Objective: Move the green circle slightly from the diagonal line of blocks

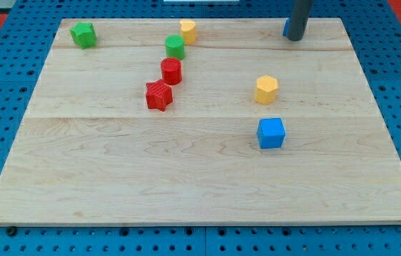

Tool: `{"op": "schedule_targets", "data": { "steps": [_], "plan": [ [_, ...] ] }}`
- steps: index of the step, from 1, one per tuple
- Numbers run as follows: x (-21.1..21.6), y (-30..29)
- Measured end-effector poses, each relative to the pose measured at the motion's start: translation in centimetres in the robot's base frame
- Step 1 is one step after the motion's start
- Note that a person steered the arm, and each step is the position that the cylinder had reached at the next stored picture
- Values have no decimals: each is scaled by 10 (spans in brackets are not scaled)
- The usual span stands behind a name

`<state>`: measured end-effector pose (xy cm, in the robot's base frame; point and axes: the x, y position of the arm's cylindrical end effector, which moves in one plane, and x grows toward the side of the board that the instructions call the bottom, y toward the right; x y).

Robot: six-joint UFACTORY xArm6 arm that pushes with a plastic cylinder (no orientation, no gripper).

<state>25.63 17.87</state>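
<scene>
Pincer? Not having one, just my tip [294, 38] sitting well right of the green circle [175, 47], not touching; approach pending, needing a gentle sideways nudge.

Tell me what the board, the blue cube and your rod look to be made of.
Board: pale wood, matt, with visible grain and plank seams. Blue cube: probably plastic, with uniform saturated colour and a slight sheen on its faces. Rod: dark grey, smooth, metal or plastic, I can't tell which; my tip rests near the view's top right, far from the green circle.
</scene>
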Motion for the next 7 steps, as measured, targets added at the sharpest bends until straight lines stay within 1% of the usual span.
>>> {"op": "schedule_targets", "data": {
  "steps": [1,3,4,6,7],
  "plan": [
    [23,-5],
    [23,-12],
    [23,-33],
    [23,-121],
    [11,-153]
  ]
}}
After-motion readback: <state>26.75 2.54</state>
